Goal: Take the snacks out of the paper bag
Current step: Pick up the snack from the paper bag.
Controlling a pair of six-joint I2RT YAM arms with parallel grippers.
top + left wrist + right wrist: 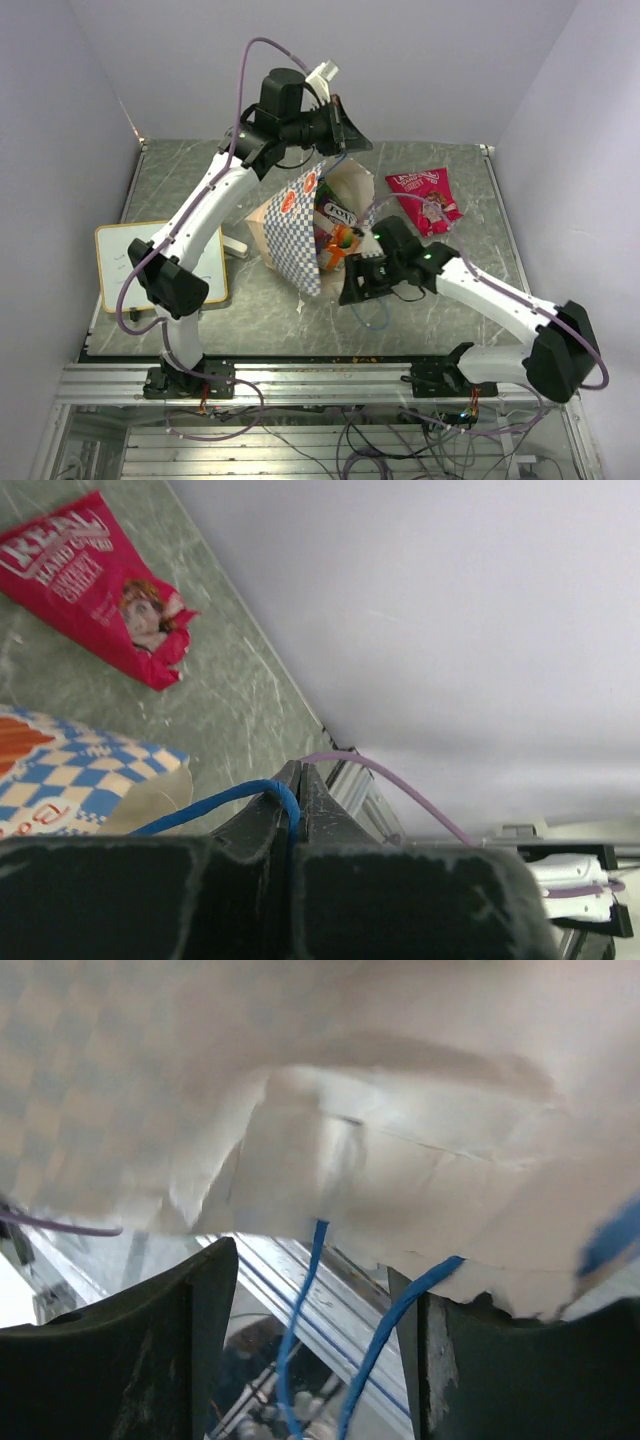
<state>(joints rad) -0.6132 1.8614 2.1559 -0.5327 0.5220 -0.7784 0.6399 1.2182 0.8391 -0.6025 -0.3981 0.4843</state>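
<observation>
The paper bag (297,228) lies tilted on the table, its mouth facing right, with orange and dark packets (337,238) showing inside. My left gripper (345,135) is raised above the bag and shut on its blue cord handle (268,792), as the left wrist view (298,770) shows. A magenta-pink snack packet (424,193) lies on the table to the right of the bag; it also shows in the left wrist view (98,585). My right gripper (352,285) is open at the bag's lower mouth edge. In the right wrist view (315,1340) the other blue cord (305,1300) hangs between its fingers under the cream paper (400,1160).
A white writing board (160,265) lies at the left of the table. The table's metal rail (320,375) runs along the near edge. Walls close in the back and both sides.
</observation>
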